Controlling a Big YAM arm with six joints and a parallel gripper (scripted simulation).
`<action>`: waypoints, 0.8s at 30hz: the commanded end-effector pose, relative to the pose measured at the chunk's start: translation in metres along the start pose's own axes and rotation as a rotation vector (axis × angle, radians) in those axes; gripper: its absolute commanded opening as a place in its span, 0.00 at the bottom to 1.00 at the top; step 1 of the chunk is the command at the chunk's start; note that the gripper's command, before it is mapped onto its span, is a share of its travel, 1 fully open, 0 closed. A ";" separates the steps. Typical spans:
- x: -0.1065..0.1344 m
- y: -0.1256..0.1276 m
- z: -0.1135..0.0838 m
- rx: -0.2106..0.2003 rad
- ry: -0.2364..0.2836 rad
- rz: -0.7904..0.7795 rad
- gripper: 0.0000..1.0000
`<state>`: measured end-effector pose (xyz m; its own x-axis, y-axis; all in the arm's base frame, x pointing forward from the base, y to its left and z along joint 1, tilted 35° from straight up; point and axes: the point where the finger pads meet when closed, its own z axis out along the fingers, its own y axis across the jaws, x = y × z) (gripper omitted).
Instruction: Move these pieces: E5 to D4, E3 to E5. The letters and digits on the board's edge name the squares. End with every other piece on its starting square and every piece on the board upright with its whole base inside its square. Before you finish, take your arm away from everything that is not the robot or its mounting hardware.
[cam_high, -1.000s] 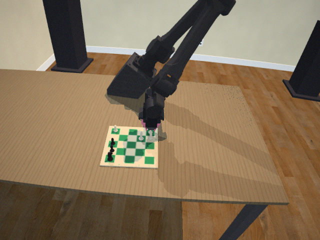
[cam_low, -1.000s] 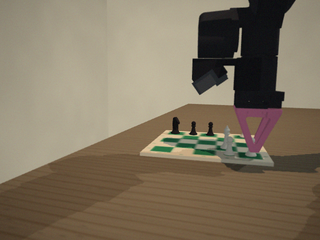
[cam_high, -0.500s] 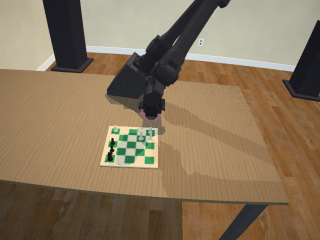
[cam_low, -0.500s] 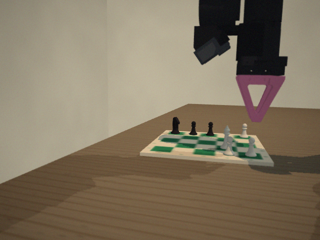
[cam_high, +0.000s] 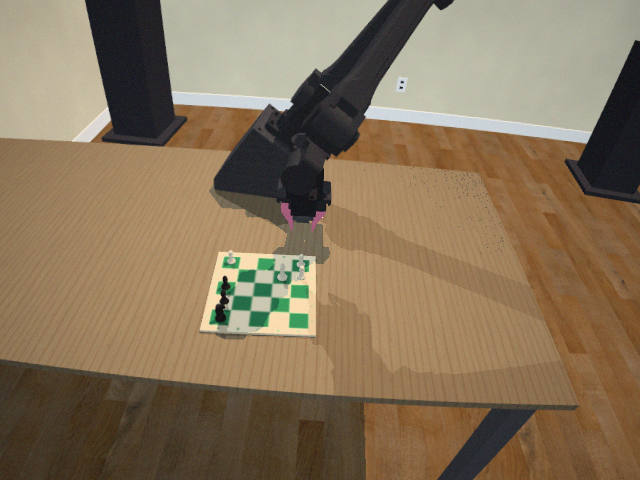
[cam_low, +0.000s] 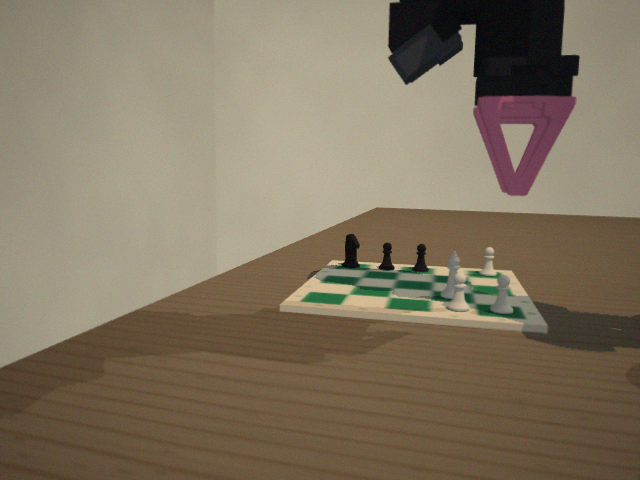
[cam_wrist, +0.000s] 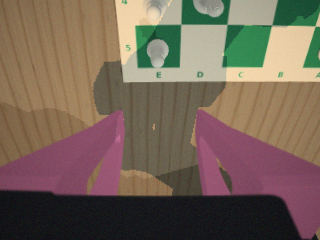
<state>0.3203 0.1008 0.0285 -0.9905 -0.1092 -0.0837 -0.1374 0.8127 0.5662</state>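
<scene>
The green and cream board (cam_high: 261, 294) lies on the table. A white pawn (cam_wrist: 158, 50) stands upright on E5, at the board's far right corner in the top view (cam_high: 301, 259) and nearest the camera in the exterior view (cam_low: 501, 294). Another white pawn (cam_wrist: 156, 7) (cam_high: 300, 272) stands on E4, and a white bishop (cam_high: 281, 272) (cam_wrist: 209, 6) stands on D4. My gripper (cam_high: 302, 227) (cam_low: 516, 191) is open and empty. It hangs high above the table just beyond the board's row 5 edge, with only wood between its fingers.
A white pawn (cam_high: 231, 256) stands on the far left corner square. A black knight (cam_low: 351, 250) and two black pawns (cam_low: 386, 256) (cam_low: 420, 257) line the board's left column. The arm's base (cam_high: 248, 160) sits on the table behind the board.
</scene>
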 end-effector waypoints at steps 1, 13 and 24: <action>-0.023 -0.003 -0.014 0.001 -0.046 -0.028 1.00; -0.021 -0.003 -0.013 0.001 -0.045 -0.027 1.00; -0.022 -0.001 -0.017 0.001 -0.045 -0.027 1.00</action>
<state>0.3203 0.1007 0.0286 -0.9888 -0.1191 -0.0899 -0.1491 0.8113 0.5653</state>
